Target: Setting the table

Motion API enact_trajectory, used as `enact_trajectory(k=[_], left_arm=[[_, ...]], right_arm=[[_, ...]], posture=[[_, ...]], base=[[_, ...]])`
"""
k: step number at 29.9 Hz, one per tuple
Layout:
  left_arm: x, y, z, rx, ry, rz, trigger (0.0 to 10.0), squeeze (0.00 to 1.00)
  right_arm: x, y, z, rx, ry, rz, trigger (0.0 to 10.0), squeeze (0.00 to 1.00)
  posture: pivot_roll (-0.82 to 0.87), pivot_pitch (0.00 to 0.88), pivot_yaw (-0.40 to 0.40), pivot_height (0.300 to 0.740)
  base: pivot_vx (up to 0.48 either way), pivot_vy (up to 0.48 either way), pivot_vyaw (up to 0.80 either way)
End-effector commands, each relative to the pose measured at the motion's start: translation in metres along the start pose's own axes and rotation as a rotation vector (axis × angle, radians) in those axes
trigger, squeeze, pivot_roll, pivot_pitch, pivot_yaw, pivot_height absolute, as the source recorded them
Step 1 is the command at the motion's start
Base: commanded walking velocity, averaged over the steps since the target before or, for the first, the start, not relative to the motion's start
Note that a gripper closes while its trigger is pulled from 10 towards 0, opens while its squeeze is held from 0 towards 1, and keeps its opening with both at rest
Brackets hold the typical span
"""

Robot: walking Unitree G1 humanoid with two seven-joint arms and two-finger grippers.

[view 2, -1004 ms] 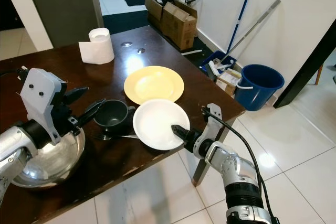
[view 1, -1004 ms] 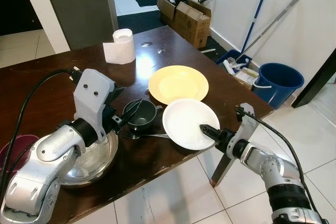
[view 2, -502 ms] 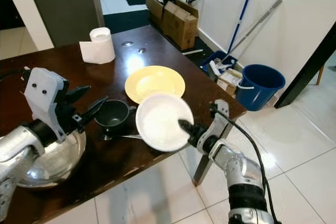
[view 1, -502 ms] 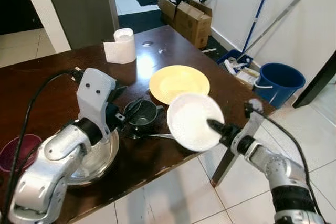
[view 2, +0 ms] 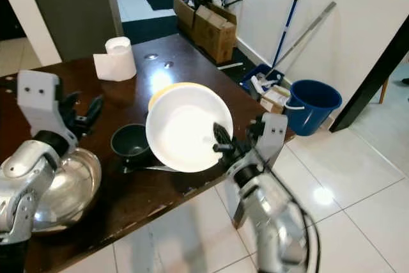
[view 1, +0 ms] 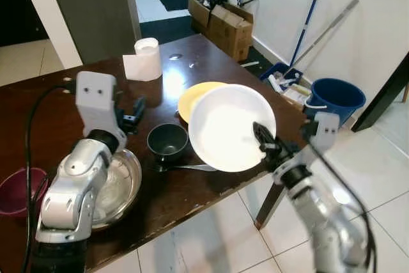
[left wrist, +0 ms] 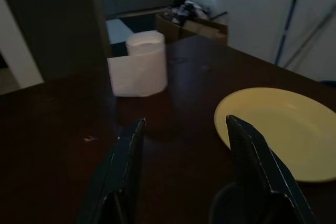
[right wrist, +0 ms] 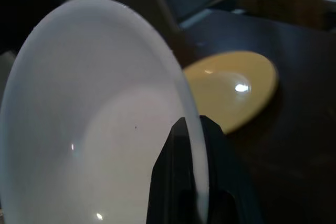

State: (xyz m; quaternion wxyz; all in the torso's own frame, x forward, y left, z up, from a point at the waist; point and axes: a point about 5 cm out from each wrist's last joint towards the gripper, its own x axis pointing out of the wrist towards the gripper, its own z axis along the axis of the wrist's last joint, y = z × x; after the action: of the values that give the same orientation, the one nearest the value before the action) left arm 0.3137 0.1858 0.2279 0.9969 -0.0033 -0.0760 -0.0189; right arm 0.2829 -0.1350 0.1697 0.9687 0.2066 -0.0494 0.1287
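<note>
My right gripper [view 1: 261,137] is shut on the rim of a white plate [view 1: 227,126], holding it tilted up on edge above the table's near right side. The right wrist view shows its fingers [right wrist: 178,150] pinching the plate's rim. Behind the white plate, a yellow plate [view 1: 190,97] lies flat and partly hidden. A dark cup [view 1: 167,140] stands on the dark wooden table [view 1: 57,100], with a piece of cutlery [view 1: 188,167] just in front of it. My left gripper [view 2: 82,108] hovers open over the table, left of the cup, with nothing between its fingers.
A steel bowl [view 1: 121,187] sits under my left arm, and a maroon bowl [view 1: 14,190] is at the near left edge. A paper roll [view 1: 146,59] stands at the back. On the floor to the right are a blue bucket [view 1: 335,97], mop handles and cardboard boxes [view 1: 223,14].
The right gripper has lifted the white plate off the table and tipped it up on edge. My left gripper has drawn back from the dark cup, to the left.
</note>
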Motion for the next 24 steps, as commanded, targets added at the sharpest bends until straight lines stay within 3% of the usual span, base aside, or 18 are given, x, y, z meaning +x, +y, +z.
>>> enact_trajectory(k=[1,4,10,16,24], left_arm=[[0.001,0.008,-0.009,0.022,0.023,0.038,10.0,0.00],[-0.005,0.010,-0.024,0.064,0.062,0.030,10.0,0.00],[-0.009,0.004,-0.038,0.041,0.089,0.033,10.0,0.00],[-0.006,-0.002,-0.041,0.015,0.080,0.042,10.0,0.00],[0.001,-0.017,-0.041,-0.005,0.054,0.024,10.0,0.00]], right_arm=[[-0.004,0.002,0.001,-0.046,-0.040,-0.043,10.0,0.00],[-0.005,0.002,0.001,-0.071,-0.064,-0.075,10.0,0.00],[-0.001,-0.003,0.019,-0.152,-0.124,-0.096,10.0,0.00],[0.007,-0.005,0.030,-0.238,-0.154,-0.070,10.0,0.00],[0.012,0.000,0.033,-0.286,-0.150,-0.033,10.0,0.00]], posture=[[-0.09,0.000,0.114,0.740],[-0.11,0.000,0.121,0.740],[-0.11,0.000,0.104,0.740],[-0.10,0.000,0.087,0.740],[-0.10,0.000,0.074,0.740]], base=[[0.000,0.000,0.00],[0.000,0.000,0.00],[0.000,0.000,0.00],[0.000,0.000,0.00],[0.000,0.000,0.00]])
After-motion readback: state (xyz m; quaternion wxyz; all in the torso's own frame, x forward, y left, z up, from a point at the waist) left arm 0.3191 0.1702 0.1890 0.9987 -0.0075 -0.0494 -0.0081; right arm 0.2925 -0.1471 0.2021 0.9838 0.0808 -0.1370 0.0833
